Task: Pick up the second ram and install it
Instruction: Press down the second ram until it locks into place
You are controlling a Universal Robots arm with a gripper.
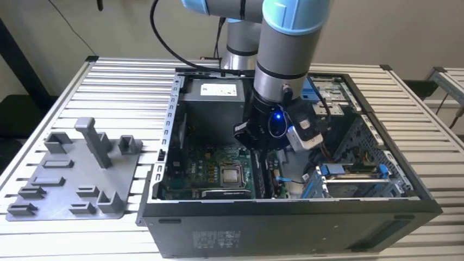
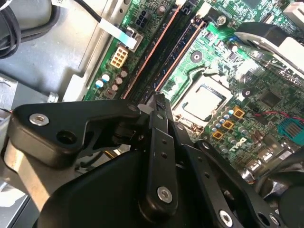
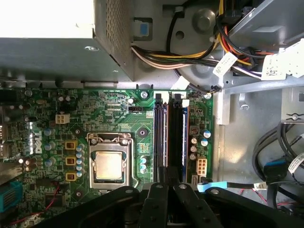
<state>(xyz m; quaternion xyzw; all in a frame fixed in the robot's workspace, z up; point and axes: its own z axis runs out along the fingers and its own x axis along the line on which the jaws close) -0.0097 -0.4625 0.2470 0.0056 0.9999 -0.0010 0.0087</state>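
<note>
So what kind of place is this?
Probably a robot test bench for building computers: an open computer case on a slatted metal table, a grey holder tray beside it, the end effector inside.

The second ram [image 3: 162, 133] shows in both wrist views as a long, narrow, dark strip seen edge-on, so its flat faces are turned out of sight; it stands on its long edge in the bank of memory slots on the green motherboard, parallel to the slots, with thin copper-coloured lines running along its sides; in the second wrist view the second ram [image 2: 164, 52] runs as a straight black band away from the gripper [image 2: 159, 102]; in the first wrist view its near end passes under the gripper [image 3: 167, 187] and is hidden; whether it is fully seated cannot be told.
</note>
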